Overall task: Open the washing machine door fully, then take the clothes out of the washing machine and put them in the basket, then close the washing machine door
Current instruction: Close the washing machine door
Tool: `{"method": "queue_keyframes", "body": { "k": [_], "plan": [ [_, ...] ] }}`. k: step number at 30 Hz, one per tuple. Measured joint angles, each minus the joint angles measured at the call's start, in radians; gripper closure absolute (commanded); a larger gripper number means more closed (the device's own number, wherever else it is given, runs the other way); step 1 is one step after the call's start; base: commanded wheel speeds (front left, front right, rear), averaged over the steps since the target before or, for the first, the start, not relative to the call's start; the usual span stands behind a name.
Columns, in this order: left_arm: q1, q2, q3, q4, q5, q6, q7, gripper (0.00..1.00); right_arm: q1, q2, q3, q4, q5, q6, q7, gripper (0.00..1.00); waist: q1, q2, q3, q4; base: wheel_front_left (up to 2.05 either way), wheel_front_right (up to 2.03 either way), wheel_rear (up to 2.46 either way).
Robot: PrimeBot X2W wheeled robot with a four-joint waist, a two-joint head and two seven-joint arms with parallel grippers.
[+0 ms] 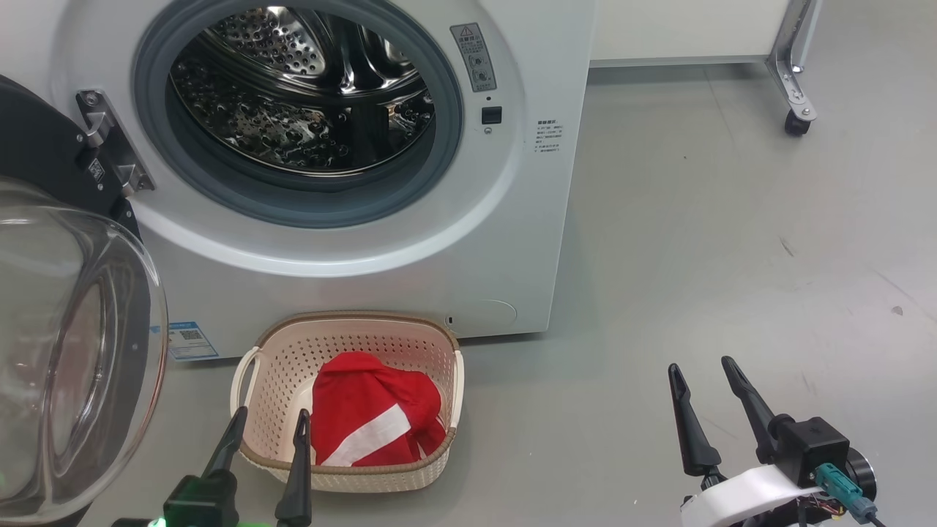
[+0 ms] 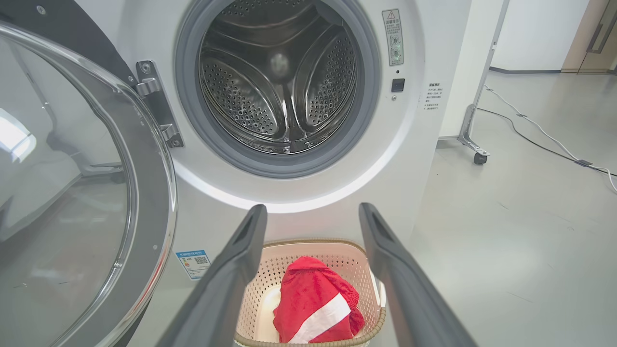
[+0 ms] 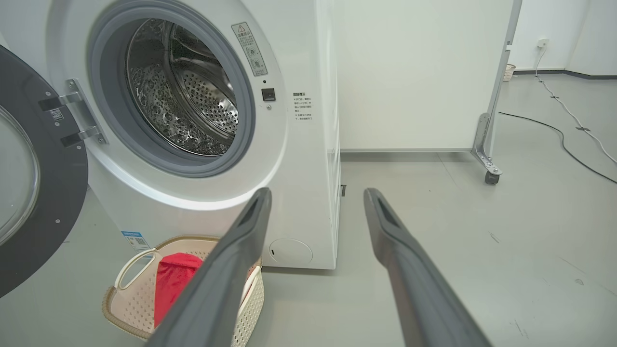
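Red striped clothes (image 1: 370, 421) lie in the basket (image 1: 351, 320) on the floor, just in front of the washing machine (image 1: 512, 219). Its steel drum (image 1: 293, 95) looks empty. The door (image 1: 66, 351) hangs wide open on its left hinge. Closing it seems to be the step in hand: the nearer left end effector (image 1: 271, 413) should get behind the door's outer rim and push it round the hinge, avoiding the bulging glass. That end effector hovers by the basket's near edge, fingers spread and empty. The right end effector (image 1: 699, 364) sits well apart over bare floor, also spread and holding nothing.
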Motion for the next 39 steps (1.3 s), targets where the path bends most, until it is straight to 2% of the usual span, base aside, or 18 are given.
{"method": "queue_keyframes", "body": {
  "k": [13, 35, 39],
  "plan": [
    [0.004, 0.004, 0.002, -0.021, 0.000, 0.000, 0.008, 0.00, 0.002, -0.001, -0.003, 0.000, 0.000, -0.007, 0.000, 0.00, 0.0000, 0.0000, -0.003, 0.000, -0.44, 0.44, 0.00],
    [0.009, 0.004, 0.004, -0.034, 0.000, 0.000, 0.008, 0.00, 0.002, -0.005, -0.010, -0.004, 0.001, -0.009, 0.000, 0.00, 0.0000, 0.0000, 0.002, 0.007, -0.01, 0.01, 0.00],
    [0.009, 0.004, -0.004, -0.034, 0.000, 0.000, 0.011, 0.00, 0.003, -0.007, -0.023, -0.006, 0.002, -0.017, 0.000, 0.00, 0.0000, 0.0000, 0.001, 0.020, 0.00, 0.00, 0.00]
  ]
}}
